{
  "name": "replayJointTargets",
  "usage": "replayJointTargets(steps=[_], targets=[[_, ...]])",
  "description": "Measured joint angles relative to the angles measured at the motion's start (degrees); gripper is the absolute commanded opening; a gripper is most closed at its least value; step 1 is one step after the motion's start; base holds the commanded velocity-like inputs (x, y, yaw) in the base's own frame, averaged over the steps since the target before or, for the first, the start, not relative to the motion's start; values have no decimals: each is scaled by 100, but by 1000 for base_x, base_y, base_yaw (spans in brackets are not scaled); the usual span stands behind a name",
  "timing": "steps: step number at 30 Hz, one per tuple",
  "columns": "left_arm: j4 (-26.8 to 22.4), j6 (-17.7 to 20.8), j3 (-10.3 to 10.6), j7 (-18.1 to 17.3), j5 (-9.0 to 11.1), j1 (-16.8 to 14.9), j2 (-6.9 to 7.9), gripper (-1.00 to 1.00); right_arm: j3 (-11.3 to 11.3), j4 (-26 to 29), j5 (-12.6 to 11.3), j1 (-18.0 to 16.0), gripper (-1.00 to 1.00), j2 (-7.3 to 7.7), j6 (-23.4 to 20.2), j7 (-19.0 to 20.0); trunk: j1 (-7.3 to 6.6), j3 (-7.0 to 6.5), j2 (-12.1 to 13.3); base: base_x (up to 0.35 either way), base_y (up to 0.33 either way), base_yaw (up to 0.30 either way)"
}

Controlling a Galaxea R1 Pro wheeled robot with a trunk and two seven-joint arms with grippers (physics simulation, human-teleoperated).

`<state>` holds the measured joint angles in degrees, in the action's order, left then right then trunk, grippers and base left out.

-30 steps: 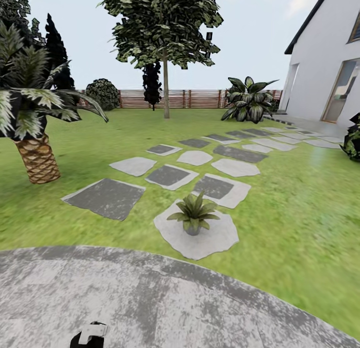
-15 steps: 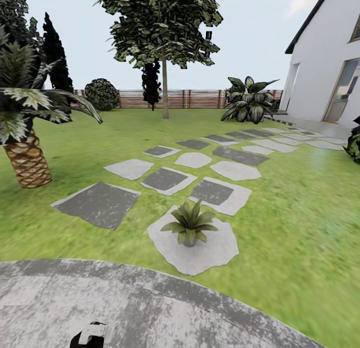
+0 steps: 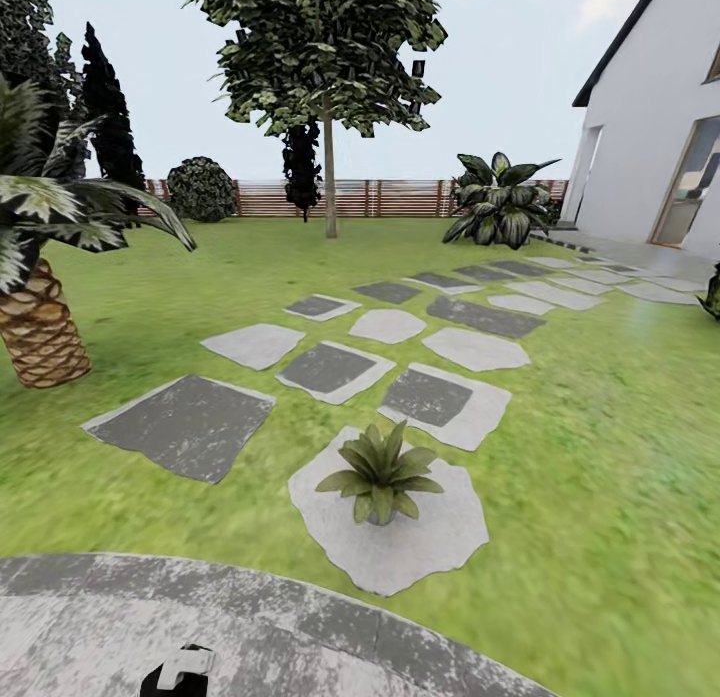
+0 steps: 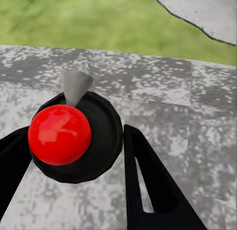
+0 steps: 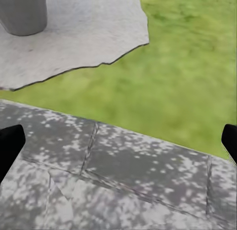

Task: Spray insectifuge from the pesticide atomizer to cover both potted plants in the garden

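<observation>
The left pincer pinches the atomizer, seen from above as a red cap on a dark round body. The bottle looks light, stiff and smooth, so a hold around its body suits it. The right pincer is spread wide, holding nothing. One potted plant sits on a pale stepping stone just beyond the mottled patio, with lawn and fence behind.

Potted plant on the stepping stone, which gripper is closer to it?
Likely right: the right gripper faces the potted plant just across the grass; the left gripper sits back over the patio, holding the atomizer.
</observation>
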<state>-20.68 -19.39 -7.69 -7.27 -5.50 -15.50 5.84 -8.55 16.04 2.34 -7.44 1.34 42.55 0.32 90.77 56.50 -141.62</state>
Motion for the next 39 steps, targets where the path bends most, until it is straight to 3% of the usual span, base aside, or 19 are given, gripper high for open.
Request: replayJointTargets(steps=[2, 4, 9, 13, 15, 16, 19, 23, 26, 27, 29, 30, 32, 33, 35, 39], targets=[[0, 2, -5, 0, 1, -1, 7, -100, 17, -8, 14, 0, 100, 3, -3, 4, 1, 0, 0, 180, -104, 0], [-7, 2, -12, -20, 3, -1, 36, -100, 77, -4, 249, 0, 100, 12, -10, 12, 3, 0, 0, 60, -29, 0], [-16, 40, 53, -177, -96, -22, 77, -100, 173, 138, 1414, 6, 100, 71, -67, 19, 4, 0, 0, 15, -7, 0], [-11, 92, 127, -732, -473, -59, 113, -100, 180, 393, 2157, -3, 100, 79, -339, 114, 4, 0, 0, 3, -1, 0], [-24, 130, 180, -1336, -924, -74, 188, -100, 183, 587, 2545, -49, 100, 80, -657, 474, 4, 0, 0, 0, 0, 0], [-39, 147, 183, -1503, -1047, -79, 209, -100, 182, 645, 2611, -74, 100, 80, -759, 627, 4, 0, 0, 0, 0, 0], [-81, 346, 195, -2422, -1681, -272, 337, -100, 181, 1061, 2770, -316, 100, 82, -1459, 1740, 3, -1, 0, 0, 0, 0], [-87, 773, 205, -3329, -2127, -690, 479, -100, 183, 1559, 2809, -677, 100, 83, -2256, 2889, 3, -1, 0, 0, 0, 0], [-99, 1193, 198, -4297, -2476, -1142, 546, -100, 177, 1841, 2876, -976, 100, 84, -2658, 3501, 3, -2, 0, 0, 0, 0], [-99, 1238, 204, -4452, -2553, -1225, 551, -100, 177, 1886, 2903, -1043, 100, 84, -2727, 3614, 3, -1, 0, 0, 0, 0], [-96, 1370, 201, -5068, -2897, -1599, 554, -100, 176, 2024, 3071, -1357, 100, 82, -3012, 4112, 3, -2, 0, 0, 0, 0], [-94, 1419, 205, -5493, -3267, -1857, 509, -100, 179, 2068, 3301, -1654, 100, 62, -3177, 4527, 3, -2, 1, 0, 0, 0], [-98, 1513, 205, -5768, -3522, -2046, 480, -100, 180, 2083, 3457, -1896, 100, 43, -3238, 4809, 3, -1, 0, 0, 0, 0], [-102, 1753, 195, -6026, -3687, -2230, 460, -100, 180, 2093, 3554, -2091, 100, 29, -3269, 5141, 3, -2, 0, 0, 0, 0], [-107, 1967, 214, -6201, -3820, -2359, 430, -100, 227, 2204, 3602, -2235, 100, 12, -3282, 5472, 3, -1, 0, 0, 0, 0], [-170, 2031, 220, -6248, -4094, -2388, 344, -100, 798, 2274, 3608, -2270, 100, -26, -3295, 5571, 3, 0, 0, 0, 0, 0]])
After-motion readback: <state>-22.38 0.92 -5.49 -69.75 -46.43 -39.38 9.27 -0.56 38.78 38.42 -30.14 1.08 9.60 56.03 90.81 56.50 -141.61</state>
